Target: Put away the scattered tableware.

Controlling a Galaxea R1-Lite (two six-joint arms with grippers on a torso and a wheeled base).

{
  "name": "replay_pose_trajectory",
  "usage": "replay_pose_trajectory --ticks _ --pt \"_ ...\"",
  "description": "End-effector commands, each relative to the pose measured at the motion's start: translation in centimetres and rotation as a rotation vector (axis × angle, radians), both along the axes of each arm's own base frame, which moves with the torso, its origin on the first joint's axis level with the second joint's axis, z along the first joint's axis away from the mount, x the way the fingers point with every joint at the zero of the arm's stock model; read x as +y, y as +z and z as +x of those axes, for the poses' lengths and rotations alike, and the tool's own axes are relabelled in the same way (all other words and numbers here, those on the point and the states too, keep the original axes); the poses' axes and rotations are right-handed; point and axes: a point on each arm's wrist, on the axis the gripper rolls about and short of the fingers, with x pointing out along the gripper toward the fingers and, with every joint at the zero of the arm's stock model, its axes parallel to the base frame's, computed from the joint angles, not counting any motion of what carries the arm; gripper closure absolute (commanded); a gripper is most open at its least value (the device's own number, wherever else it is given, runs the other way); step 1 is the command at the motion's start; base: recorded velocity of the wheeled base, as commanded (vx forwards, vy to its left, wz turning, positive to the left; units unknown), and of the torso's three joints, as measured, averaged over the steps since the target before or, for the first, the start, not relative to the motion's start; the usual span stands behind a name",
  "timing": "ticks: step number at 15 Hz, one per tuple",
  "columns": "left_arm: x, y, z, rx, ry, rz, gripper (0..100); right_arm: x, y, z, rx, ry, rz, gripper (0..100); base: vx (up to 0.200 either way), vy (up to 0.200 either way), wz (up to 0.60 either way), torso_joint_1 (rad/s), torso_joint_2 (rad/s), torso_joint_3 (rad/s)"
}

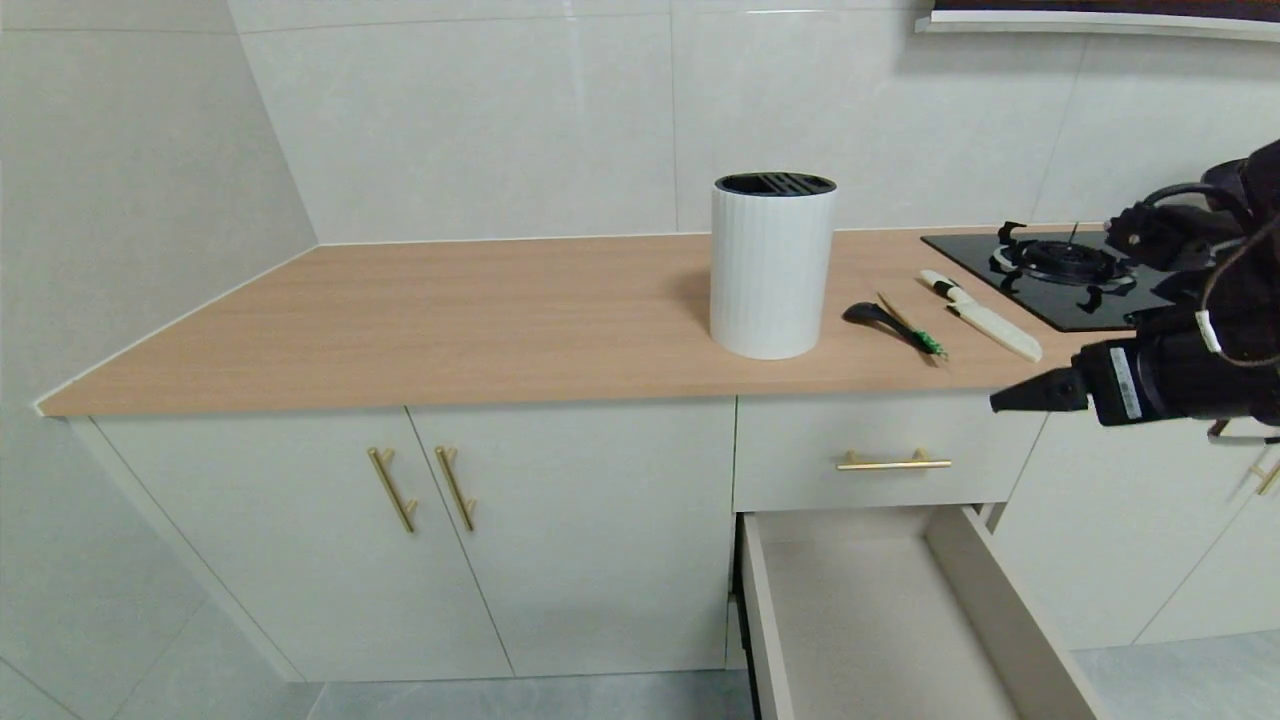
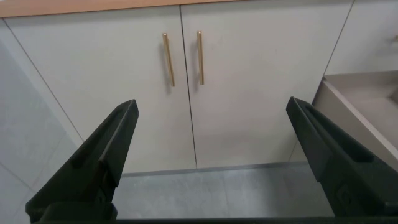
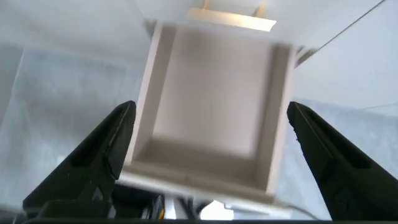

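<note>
A white ribbed utensil holder [image 1: 772, 266] stands on the wooden counter [image 1: 450, 320]. To its right lie a black spoon [image 1: 872, 315], chopsticks with a green end [image 1: 914, 326] and a white-bladed knife [image 1: 982, 315]. Below them a pale drawer [image 1: 762, 600] is pulled out and holds nothing. My right gripper [image 1: 1012, 398] hangs in front of the counter edge, right of the tableware; in the right wrist view it [image 3: 211, 109] is open above the drawer [image 3: 144, 112]. My left gripper [image 2: 211, 106] is open and holds nothing, low in front of the cabinet doors [image 2: 186, 81].
A black gas hob [image 1: 1058, 272] sits at the counter's right end, just past the knife. A shut drawer with a gold handle [image 1: 893, 462] is above the open one. Two cabinet doors with gold handles [image 1: 420, 488] are on the left. Tiled walls back the counter.
</note>
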Motion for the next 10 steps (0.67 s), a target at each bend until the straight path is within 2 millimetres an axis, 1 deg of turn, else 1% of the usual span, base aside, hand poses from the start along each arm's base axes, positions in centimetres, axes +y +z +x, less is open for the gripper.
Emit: replay_pose_trajectory --ticks 1,2,3,4,6,10 --pt "0.0 0.0 0.0 0.0 0.0 0.0 0 -0.9 0.4 5.6 -0.02 -0.041 0.013 0 0.0 0.0 0.0 0.032 -0.07 -0.051" --pt "0.0 0.0 0.0 0.0 -0.001 0.0 0 -0.9 0.9 7.0 -0.034 -0.052 0.014 0 0.0 0.0 0.0 0.0 0.0 0.0" --pt "0.0 0.0 0.0 0.0 0.0 0.0 0 -0.9 1.1 7.5 -0.035 -0.056 0.013 0 0.0 0.0 0.0 0.0 0.0 0.0" --pt "0.0 0.0 0.0 0.0 0.0 0.0 0 -1.0 1.4 9.3 -0.005 -0.073 0.011 0 0.0 0.0 0.0 0.0 0.0 0.0" --pt "0.0 0.0 0.0 0.0 0.0 0.0 0 -0.8 0.1 12.0 0.038 -0.116 0.041 0 0.0 0.0 0.0 0.0 0.0 0.0" --pt "0.0 0.0 0.0 0.0 0.0 0.0 0 -0.5 -2.5 15.4 0.074 -0.157 0.015 0 0.0 0.0 0.0 0.0 0.0 0.0"
